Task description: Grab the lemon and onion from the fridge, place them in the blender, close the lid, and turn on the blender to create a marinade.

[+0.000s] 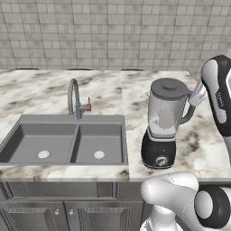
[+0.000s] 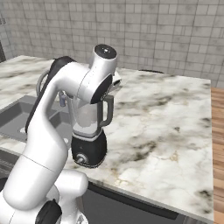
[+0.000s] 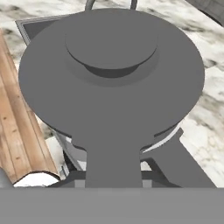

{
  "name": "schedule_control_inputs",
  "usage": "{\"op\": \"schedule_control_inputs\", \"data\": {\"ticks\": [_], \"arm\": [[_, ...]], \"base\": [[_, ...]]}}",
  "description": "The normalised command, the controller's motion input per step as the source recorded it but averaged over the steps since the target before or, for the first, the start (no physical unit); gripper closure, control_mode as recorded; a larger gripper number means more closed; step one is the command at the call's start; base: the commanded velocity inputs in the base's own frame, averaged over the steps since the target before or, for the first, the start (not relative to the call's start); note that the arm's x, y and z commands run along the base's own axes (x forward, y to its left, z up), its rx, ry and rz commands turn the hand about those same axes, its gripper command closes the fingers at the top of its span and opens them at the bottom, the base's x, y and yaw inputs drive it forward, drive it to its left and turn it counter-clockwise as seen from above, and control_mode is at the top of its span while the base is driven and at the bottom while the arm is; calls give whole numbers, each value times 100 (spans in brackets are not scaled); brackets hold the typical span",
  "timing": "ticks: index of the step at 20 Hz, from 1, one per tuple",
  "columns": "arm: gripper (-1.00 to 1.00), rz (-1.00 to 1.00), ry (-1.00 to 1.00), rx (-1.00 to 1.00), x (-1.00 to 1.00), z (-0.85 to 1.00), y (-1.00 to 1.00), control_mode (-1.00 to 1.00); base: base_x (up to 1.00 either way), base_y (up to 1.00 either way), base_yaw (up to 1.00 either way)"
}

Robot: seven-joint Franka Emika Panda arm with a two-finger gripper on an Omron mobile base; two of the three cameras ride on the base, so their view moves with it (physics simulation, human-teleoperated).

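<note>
The blender [image 1: 163, 131] stands on the marble counter, a clear grey-tinted jar on a black base with a silver knob [image 1: 161, 161]. The dark grey lid [image 1: 170, 86] is held just above the jar's rim, and in the hand view the lid [image 3: 109, 74] appears close up. My gripper [image 1: 196, 95] is at the lid's right edge, above the jar's handle [image 1: 189, 113], shut on the lid's rim. A pale round shape [image 1: 166, 118] shows through the jar; I cannot tell whether it is the lemon or the onion. In the right base view my arm covers part of the blender [image 2: 89, 144].
A grey double sink [image 1: 27, 135] with a curved faucet [image 1: 73, 97] lies left of the blender. The marble counter [image 2: 166, 122] stretches to the right and ends at an edge over a wooden floor [image 2: 217, 153]. A tiled wall runs behind.
</note>
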Motion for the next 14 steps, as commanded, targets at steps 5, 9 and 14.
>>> {"op": "schedule_control_inputs", "data": {"ticks": [5,9,14], "arm": [[100,-3,2,0,8,0,0,-100],[100,-3,6,0,2,0,0,-100],[100,-3,11,0,0,0,0,-100]], "base": [[0,0,0],[0,0,0],[0,0,0]]}}
